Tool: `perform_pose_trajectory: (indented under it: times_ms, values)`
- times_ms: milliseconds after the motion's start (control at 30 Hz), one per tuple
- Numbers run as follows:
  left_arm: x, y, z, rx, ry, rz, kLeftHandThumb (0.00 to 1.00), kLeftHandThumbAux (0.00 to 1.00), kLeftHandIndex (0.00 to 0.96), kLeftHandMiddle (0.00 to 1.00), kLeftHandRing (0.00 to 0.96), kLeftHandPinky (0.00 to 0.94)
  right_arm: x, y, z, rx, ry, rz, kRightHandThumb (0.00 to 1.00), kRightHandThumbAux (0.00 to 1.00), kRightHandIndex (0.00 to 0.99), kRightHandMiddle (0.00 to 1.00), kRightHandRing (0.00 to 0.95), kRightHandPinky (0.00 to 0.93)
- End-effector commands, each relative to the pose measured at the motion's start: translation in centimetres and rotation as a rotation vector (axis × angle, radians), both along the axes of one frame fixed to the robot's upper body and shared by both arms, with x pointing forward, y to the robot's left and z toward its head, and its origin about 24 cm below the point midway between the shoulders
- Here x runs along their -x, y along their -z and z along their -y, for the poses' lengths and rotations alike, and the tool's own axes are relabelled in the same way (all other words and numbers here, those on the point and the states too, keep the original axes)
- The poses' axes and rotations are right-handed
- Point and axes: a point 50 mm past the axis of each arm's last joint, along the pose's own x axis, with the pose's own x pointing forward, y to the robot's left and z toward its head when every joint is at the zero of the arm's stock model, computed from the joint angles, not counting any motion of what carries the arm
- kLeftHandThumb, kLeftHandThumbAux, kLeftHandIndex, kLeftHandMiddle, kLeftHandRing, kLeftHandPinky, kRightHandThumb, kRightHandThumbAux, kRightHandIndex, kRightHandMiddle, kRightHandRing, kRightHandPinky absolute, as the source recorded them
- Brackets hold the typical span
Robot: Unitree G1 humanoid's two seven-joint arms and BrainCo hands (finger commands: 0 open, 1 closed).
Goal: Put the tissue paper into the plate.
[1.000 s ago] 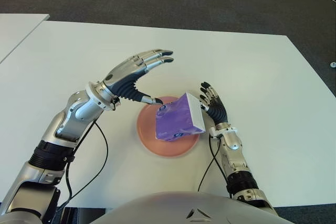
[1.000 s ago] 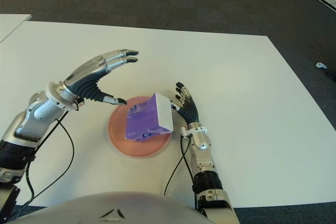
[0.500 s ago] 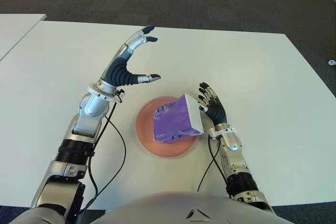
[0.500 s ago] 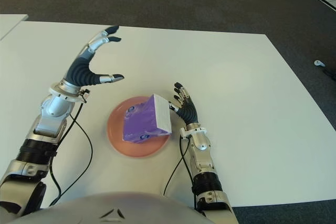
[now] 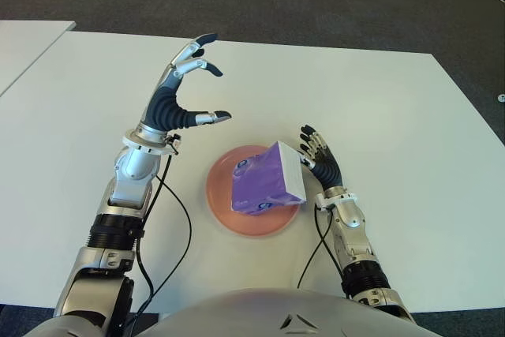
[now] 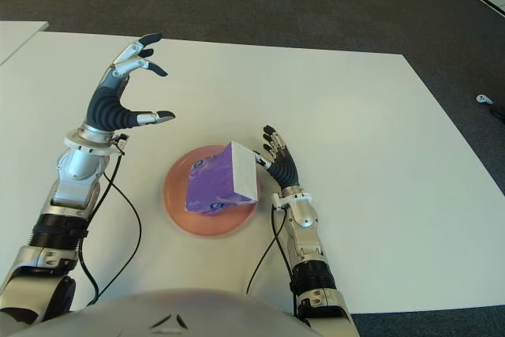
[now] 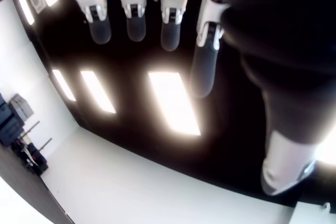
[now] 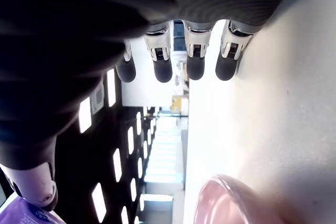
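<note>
The tissue pack [image 5: 268,179], a purple packet with a white end, sits in the pink plate [image 5: 222,209], tilted up on its right side. It leans there because the right hand [image 5: 321,165] stands just beside the plate's right rim with its fingers straight and spread, holding nothing. The white end of the pack appears to touch the right thumb's tip, though the eye views do not settle whether there is real contact or only a close overlap. The right wrist view shows the fingers extended, with a purple corner of the pack and the plate's rim near the thumb, so the hand works as a backstop rather than a grip.

The left hand [image 5: 180,92] is raised over the white table [image 5: 394,108] to the left of the plate and well apart from it, fingers spread and relaxed, empty. Its wrist view faces the ceiling lights, which fits a palm turned upward and away from the work.

A second ago that left hand was already raised, with its thumb tip over the plate's rim beside the pack. It has since lifted, swung back and turned upright. The pack, plate and right hand have hardly shifted. The placing looks done, apart from the pack still leaning.
</note>
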Motion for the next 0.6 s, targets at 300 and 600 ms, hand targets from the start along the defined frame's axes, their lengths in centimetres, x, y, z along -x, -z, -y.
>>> perform_pose_trajectory:
  times_ms: [300, 600]
  values:
    - [2.2, 4.7, 0.7, 0.21, -0.19, -0.182, 0.024, 0.509, 0.328, 0.106, 0.005, 0.0, 4.0, 5.3, 0.9, -0.008, 0.04, -0.312, 0.057, 0.592, 0.0, 0.002, 0.0, 0.0]
    - [2.9, 6.9, 3.0, 0.472, -0.264, -0.235, 0.0, 0.455, 0.284, 0.138, 0.028, 0.0, 3.8, 5.5, 1.0, -0.13, 0.064, -0.33, 0.002, 0.572, 0.0, 0.003, 0.0, 0.0]
